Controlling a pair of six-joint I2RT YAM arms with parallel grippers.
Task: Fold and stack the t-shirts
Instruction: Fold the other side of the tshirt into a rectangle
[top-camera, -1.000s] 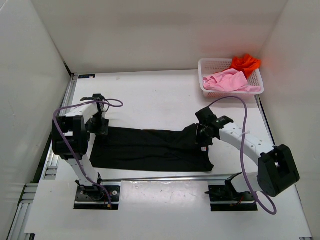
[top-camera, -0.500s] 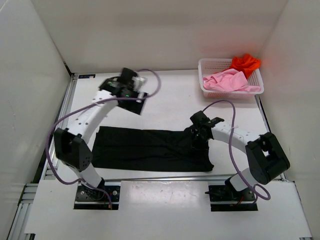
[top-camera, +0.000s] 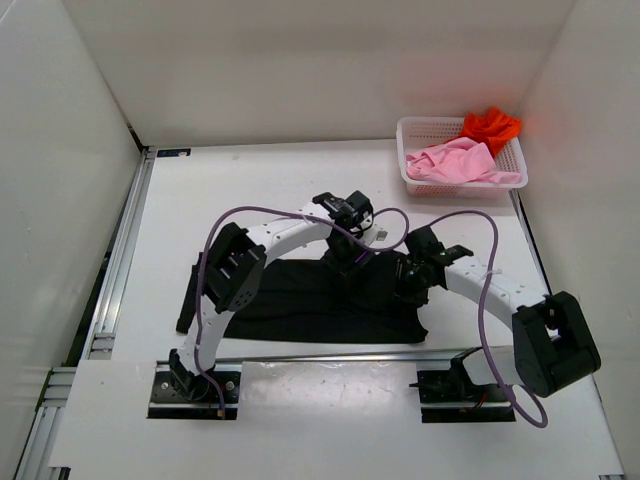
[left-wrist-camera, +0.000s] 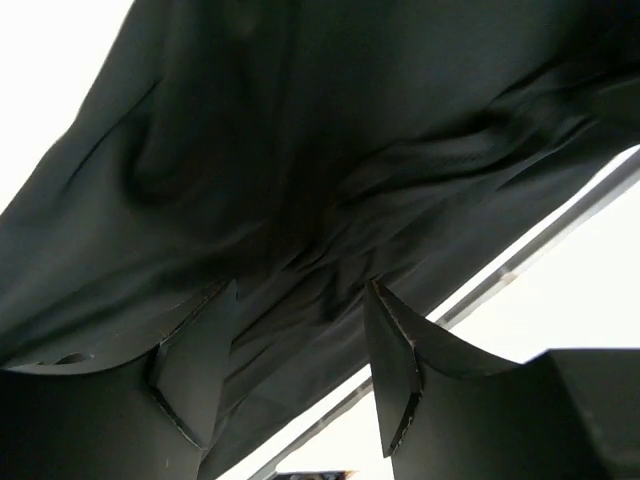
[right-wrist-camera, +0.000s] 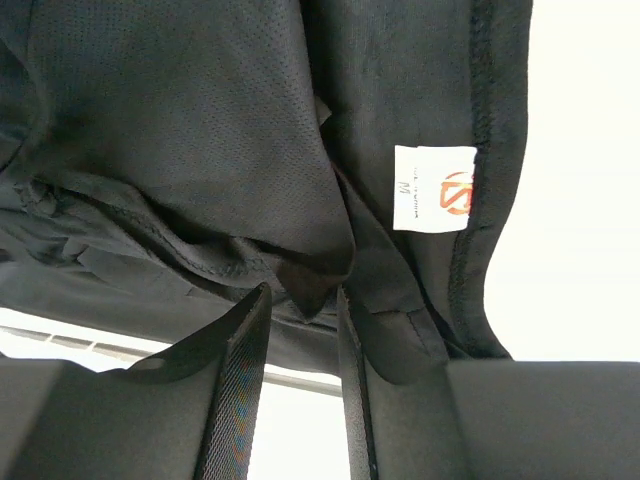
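Note:
The black t-shirt (top-camera: 290, 300) lies in a long band across the near middle of the table. My left arm reaches across it, and my left gripper (top-camera: 345, 255) is open over the band's far edge near the middle. In the left wrist view the left gripper (left-wrist-camera: 300, 300) has its jaws wide apart just above rumpled black cloth (left-wrist-camera: 300, 150). My right gripper (top-camera: 408, 285) is at the shirt's right end. In the right wrist view the right gripper (right-wrist-camera: 302, 295) is part open at a raised fold of the black cloth (right-wrist-camera: 200, 130). The pink t-shirt (top-camera: 455, 160) and the orange-red t-shirt (top-camera: 490, 125) lie crumpled in the basket.
The white mesh basket (top-camera: 410, 180) stands at the back right by the wall. A metal rail (top-camera: 330, 355) runs along the table's near edge just in front of the shirt. A white size label (right-wrist-camera: 435, 188) shows by the shirt's hem. White walls enclose three sides.
My left arm has let go of the shirt's left end, swung up and across, and come down open over the shirt's middle. The right gripper shifted slightly and stays on the shirt's right end.

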